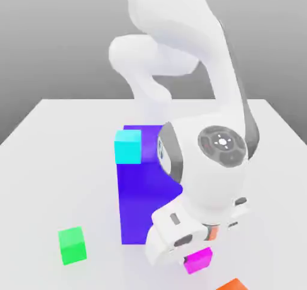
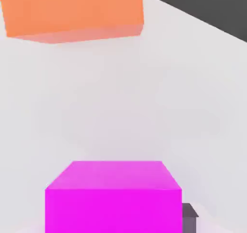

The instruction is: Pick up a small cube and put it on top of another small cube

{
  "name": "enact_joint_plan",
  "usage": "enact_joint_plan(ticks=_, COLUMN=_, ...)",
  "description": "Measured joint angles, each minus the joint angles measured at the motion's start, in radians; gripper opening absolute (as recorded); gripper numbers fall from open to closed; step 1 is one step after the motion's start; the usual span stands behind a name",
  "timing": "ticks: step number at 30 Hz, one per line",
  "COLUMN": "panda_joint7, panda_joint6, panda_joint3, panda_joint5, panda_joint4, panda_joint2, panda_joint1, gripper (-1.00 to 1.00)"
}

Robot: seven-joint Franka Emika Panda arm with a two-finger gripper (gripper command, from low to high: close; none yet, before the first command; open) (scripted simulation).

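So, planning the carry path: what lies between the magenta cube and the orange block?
Nothing: in the hand view, only bare white table separates the magenta cube from the orange block.

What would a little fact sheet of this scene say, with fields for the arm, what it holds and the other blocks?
arm: white, bent low over the table
tool: shut on the magenta cube, lifted off the table
big block: blue-purple, behind the arm
cyan cube: on top of the big block
green cube: alone at the exterior view's left
orange block: near the magenta cube
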Motion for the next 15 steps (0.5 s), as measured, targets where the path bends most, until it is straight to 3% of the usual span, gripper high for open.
enact_joint_plan(ticks=15, panda_joint7=-0.088, panda_joint6=0.062, panda_joint3=-0.085, panda_joint5=0.101, panda_joint4=-0.068, panda_joint2=-0.186, panda_joint1=-0.161, gripper=-1.00)
